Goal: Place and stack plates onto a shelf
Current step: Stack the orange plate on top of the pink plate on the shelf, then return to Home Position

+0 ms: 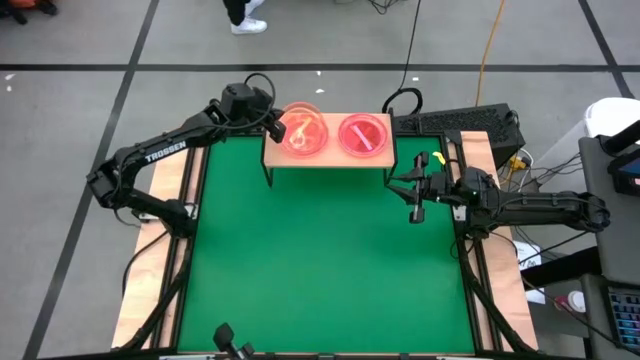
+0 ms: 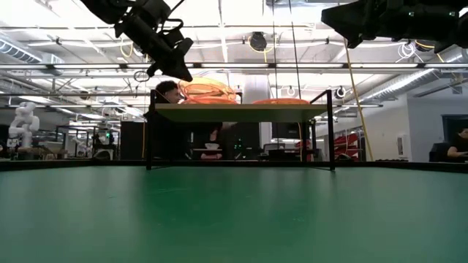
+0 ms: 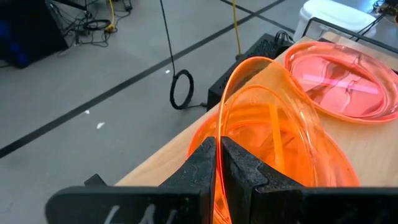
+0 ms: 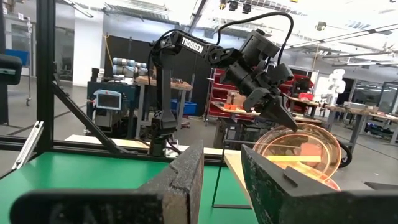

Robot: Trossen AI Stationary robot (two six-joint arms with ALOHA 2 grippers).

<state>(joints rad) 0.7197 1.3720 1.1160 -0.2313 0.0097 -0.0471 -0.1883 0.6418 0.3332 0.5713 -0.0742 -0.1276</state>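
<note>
The light-wood shelf point(image 1: 330, 160) point(image 2: 241, 111) stands on thin black legs at the far edge of the green table. A pile of orange plates point(image 1: 303, 132) lies on its left half and pink plates point(image 1: 363, 135) point(image 3: 345, 74) on its right half. My left gripper point(image 1: 277, 125) point(image 3: 219, 163) is over the shelf's left end, shut on one tilted orange plate point(image 3: 267, 106) point(image 4: 305, 155). My right gripper point(image 1: 413, 188) point(image 4: 221, 180) hovers open just off the shelf's right end and holds nothing. My left gripper pinches the rim point(image 3: 219, 146) of the top orange plate, on the side toward the table's left, between its two fingers. The fingers slant down from the table's left. The plate is tilted steeply, its held side raised and its opposite edge point(image 3: 323, 155) down on the orange pile.
Green table surface point(image 1: 320, 260) lies open in front of the shelf. A black box and cables point(image 1: 460, 122) sit behind the shelf's right end. Wooden borders point(image 1: 160, 240) flank the green surface. A person's feet point(image 1: 245, 20) show on the floor beyond.
</note>
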